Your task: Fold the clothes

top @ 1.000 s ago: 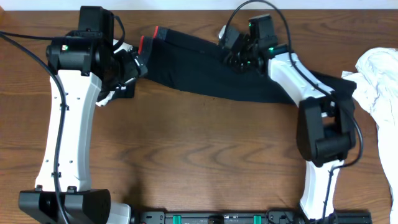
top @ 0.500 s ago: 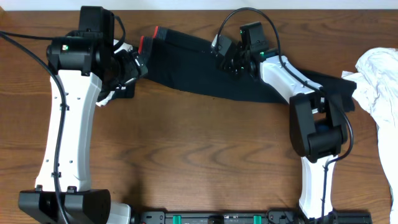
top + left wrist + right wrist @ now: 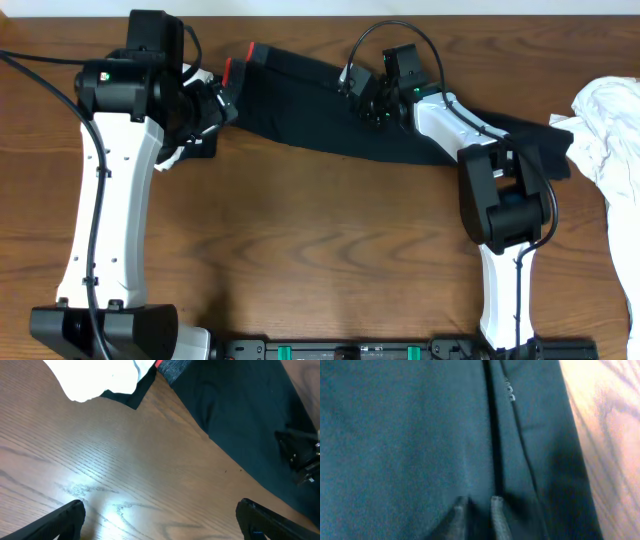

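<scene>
Nearest us, the wooden bench [image 3: 320, 230] showed bare grain between the two arms. Above it the left claw [image 3: 160, 522] hung with its jaws spread wide, holding nothing, just beside the waistband end of the black pants [image 3: 300, 115]. The right claw [image 3: 479, 516] was down on the middle of the pants, its fingertips [image 3: 460, 515] drawn narrow and pinching a ridge of black cloth along a seam. Just beyond those fingertips we saw a small white logo [image 3: 509, 391], too small and blurred for us to read. The pants lay stretched across the far side of the bench, with the grey, red-edged waistband [image 3: 243, 58] at the left. A piece of white fabric [image 3: 95, 377] touched that end, and a crumpled white garment [image 3: 605, 130] sat at the far right edge, just beside the leg end.
</scene>
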{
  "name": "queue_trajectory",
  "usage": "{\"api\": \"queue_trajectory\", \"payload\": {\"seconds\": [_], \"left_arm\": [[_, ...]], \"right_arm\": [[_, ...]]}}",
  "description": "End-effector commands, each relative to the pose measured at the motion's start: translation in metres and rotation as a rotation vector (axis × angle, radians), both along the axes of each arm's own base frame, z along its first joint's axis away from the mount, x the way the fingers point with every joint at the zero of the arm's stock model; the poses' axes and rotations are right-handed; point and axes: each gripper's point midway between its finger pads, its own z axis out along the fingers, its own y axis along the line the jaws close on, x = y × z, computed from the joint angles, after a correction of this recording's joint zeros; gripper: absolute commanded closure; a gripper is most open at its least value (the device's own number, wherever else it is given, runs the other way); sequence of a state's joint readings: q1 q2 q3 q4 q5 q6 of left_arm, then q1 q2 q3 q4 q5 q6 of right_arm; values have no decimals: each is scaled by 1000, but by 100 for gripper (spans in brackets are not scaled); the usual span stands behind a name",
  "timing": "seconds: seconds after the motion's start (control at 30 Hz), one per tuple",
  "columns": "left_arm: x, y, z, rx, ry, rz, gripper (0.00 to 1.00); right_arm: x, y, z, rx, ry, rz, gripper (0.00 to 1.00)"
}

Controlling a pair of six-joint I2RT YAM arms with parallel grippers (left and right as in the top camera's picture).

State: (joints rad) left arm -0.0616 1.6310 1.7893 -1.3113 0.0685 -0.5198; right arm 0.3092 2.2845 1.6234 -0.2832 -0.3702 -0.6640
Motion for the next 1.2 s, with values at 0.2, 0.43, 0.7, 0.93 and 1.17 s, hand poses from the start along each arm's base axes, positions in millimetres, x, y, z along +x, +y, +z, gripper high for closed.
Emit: {"api": "queue_trajectory", "payload": {"seconds": [0.2, 0.43, 0.7, 0.93, 1.17], "left_arm": [[1, 2, 3, 9, -6, 3, 2], [1, 2, 3, 9, -6, 3, 2], [1, 2, 3, 9, -6, 3, 2], [1, 2, 3, 9, -6, 3, 2], [1, 2, 3, 9, -6, 3, 2]], "right_arm": [[9, 3, 6, 35, -16, -37, 99], [34, -11, 19, 53, -99, -106, 99], [44, -21, 19, 33, -136, -132, 99], [44, -21, -10, 19, -106, -135, 94], [64, -28, 3, 57, -159, -247, 40]]}}
